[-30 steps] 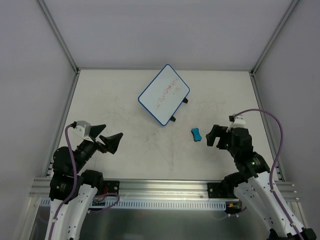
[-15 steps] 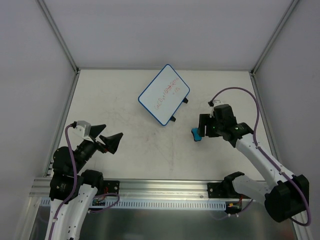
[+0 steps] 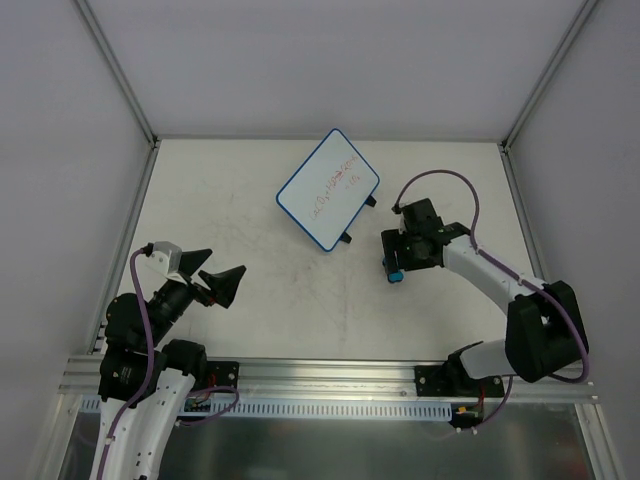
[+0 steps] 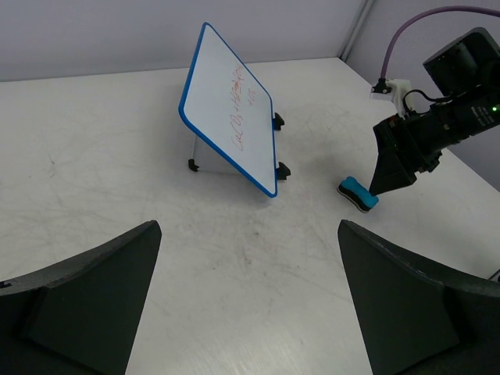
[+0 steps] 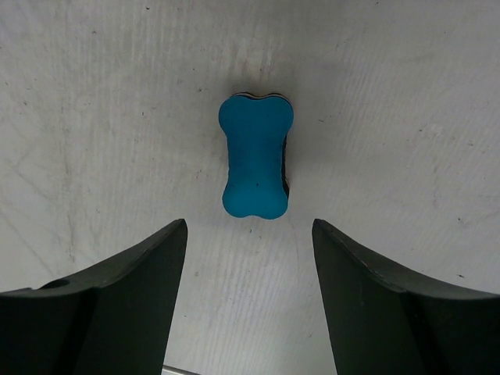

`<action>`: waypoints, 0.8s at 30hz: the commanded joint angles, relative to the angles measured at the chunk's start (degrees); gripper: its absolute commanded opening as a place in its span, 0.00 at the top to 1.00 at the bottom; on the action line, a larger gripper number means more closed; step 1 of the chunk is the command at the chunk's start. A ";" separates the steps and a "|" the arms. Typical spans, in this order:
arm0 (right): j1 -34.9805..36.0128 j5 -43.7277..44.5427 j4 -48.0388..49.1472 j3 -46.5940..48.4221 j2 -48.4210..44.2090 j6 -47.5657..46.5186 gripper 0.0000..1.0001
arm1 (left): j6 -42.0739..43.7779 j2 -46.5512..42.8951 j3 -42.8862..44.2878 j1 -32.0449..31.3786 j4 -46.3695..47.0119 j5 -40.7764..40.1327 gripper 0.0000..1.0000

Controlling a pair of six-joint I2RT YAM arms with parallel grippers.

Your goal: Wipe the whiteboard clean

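The whiteboard is white with a blue rim and orange-red scribbles. It stands tilted at the table's middle back and also shows in the left wrist view. A small blue eraser block lies on the table, partly hidden under my right gripper in the top view. My right gripper hangs open just above the eraser, which lies just beyond the fingertips, untouched. My left gripper is open and empty at the near left.
The whiteboard's two black tabs face the eraser. A metal frame rail runs along the table's left side and another along the right. The right arm's purple cable arches above the table.
My right arm has swung forward and left, from the near right to above the blue eraser. The left arm, the whiteboard and the eraser have not moved.
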 commanded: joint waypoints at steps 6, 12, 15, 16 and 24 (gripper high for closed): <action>0.32 0.77 1.99 4.30 6.20 -3.48 0.33 | 1.33 -0.31 0.23 0.66 0.84 1.43 0.01; 0.32 0.95 2.78 6.14 9.63 -3.57 0.36 | 1.24 -0.22 0.23 0.66 0.92 1.52 0.01; 0.58 0.95 2.96 6.50 11.48 -3.57 0.36 | 1.24 -0.31 0.14 0.66 0.92 1.52 0.01; 0.67 0.86 3.13 6.50 11.57 -3.31 0.36 | 1.33 -0.31 0.14 0.66 0.92 1.52 0.01; 0.76 4.11 3.84 7.11 14.47 -2.69 0.42 | 1.42 -0.48 0.14 0.66 0.84 1.52 0.01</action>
